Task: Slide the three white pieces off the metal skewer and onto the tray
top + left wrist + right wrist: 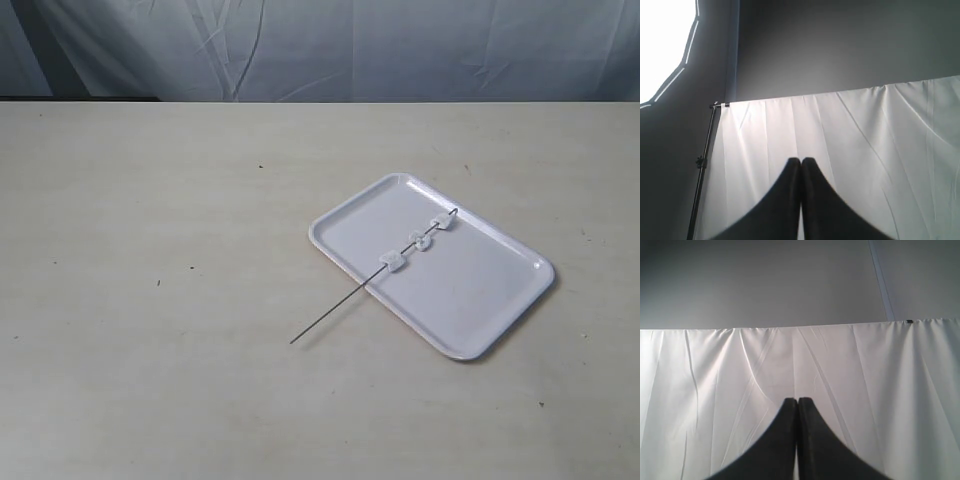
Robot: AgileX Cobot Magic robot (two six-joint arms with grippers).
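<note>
The white tray [480, 300] lies right of centre on the table in the exterior view. Across it rests the metal skewer [335, 312], its bare end sticking out over the tray's left rim onto the table. Three white pieces are threaded on the skewer over the tray: one near the rim [392, 262], one in the middle [423, 240], one at the far end [441, 221]. Neither arm shows in the exterior view. My left gripper [801, 161] is shut, empty, facing a white curtain. My right gripper [798, 401] is shut and empty too.
The beige table [150, 280] stretches wide to the left and front of the tray. A white curtain [350, 50] hangs behind the table's far edge. A dark stand pole [702, 170] holds the curtain in the left wrist view.
</note>
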